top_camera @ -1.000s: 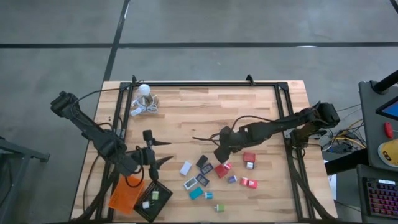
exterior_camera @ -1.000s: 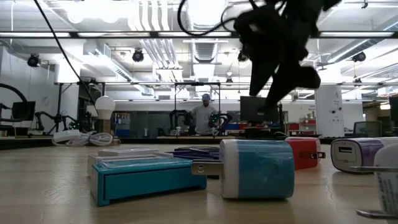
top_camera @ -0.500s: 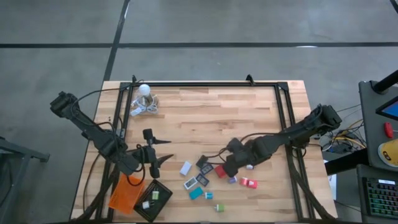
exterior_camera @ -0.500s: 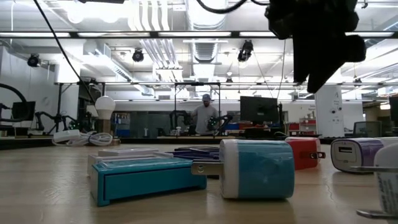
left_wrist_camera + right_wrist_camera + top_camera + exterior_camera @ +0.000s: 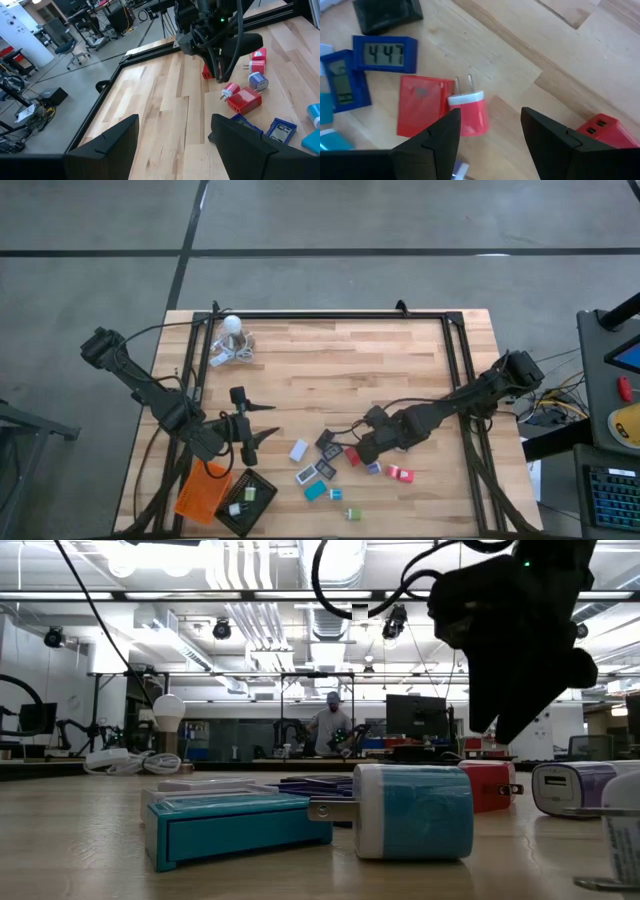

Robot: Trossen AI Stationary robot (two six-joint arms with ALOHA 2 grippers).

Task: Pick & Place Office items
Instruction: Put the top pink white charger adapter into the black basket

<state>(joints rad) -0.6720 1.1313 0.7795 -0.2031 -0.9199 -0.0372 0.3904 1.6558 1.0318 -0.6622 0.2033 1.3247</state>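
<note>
Grey concrete floor [image 5: 330, 220] with dark seams around the table. Beyond: ceiling strip lights [image 5: 150, 597], monitor [image 5: 416, 718], a person [image 5: 329, 725] standing.

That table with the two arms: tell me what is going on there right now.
The right gripper hangs open just above a red and white plug adapter in the scatter of small office items, holding nothing. Beside the adapter lie a flat red piece and a blue clock. The left gripper waits open near the orange tray and the black tray, which holds a few small pieces.
</note>
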